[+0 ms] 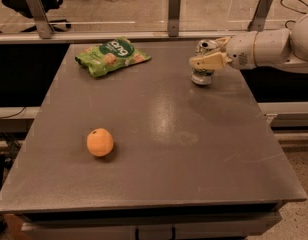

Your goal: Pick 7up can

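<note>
The 7up can (201,76) stands upright on the grey table (159,149), at its back right. It is silver and green with a shiny top. My gripper (204,52) comes in from the right on a white arm (266,46) and is open around the can's upper half. One cream finger (209,61) crosses the can's front and the other shows behind its top. The can rests on the table.
A flat green snack bag (111,56) lies at the back left. An orange (100,142) sits at the front left. A rail with metal posts (174,6) runs behind the table's back edge.
</note>
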{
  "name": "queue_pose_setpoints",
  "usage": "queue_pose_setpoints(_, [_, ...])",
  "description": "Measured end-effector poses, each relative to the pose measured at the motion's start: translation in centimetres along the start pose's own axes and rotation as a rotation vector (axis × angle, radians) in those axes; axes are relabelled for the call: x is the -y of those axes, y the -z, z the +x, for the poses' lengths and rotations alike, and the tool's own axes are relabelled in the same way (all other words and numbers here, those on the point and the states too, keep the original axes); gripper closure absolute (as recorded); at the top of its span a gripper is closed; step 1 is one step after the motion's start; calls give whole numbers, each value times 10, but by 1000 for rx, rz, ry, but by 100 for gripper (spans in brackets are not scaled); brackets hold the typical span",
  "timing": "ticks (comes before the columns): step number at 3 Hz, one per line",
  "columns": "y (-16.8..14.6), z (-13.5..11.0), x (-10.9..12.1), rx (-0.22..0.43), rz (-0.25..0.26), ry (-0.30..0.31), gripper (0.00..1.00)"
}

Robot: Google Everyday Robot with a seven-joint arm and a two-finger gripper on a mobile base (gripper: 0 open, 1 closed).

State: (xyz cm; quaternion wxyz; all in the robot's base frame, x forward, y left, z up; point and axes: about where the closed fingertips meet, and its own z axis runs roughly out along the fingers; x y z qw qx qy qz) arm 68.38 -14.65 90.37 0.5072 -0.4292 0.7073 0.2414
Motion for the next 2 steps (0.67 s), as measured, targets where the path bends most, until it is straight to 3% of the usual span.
queue_pose_setpoints(1, [17, -44, -12, 107, -73, 18, 87])
queue_pose_setpoints(2, [42, -84, -36, 209, -193, -6, 100])
